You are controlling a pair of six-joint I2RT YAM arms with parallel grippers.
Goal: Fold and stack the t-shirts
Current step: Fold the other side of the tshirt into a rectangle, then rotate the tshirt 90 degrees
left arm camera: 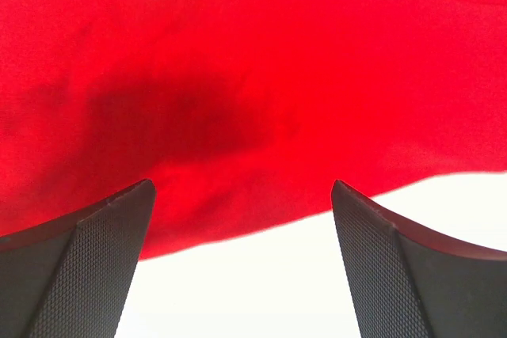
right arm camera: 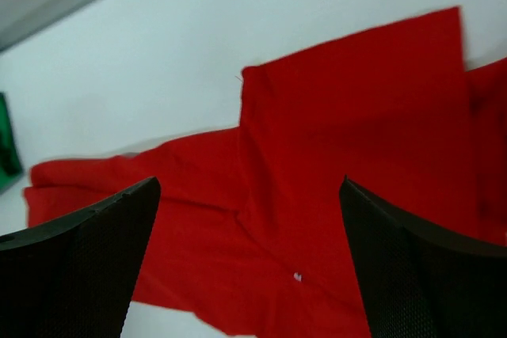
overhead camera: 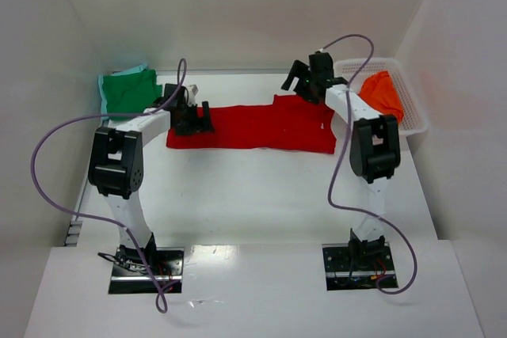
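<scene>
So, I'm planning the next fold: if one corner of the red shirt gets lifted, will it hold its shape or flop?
Probably flop: the red shirt lies flat with soft creases, so it looks like thin cloth that would drape from the pinch. Pushed, it would likely bunch rather than slide; the right wrist view shows a wrinkled fold.

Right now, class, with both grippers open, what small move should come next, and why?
Probably lower the left gripper and close on the left end of the red t-shirt: the open fingers frame that hem, and the shirt lies as a long strip.
</scene>
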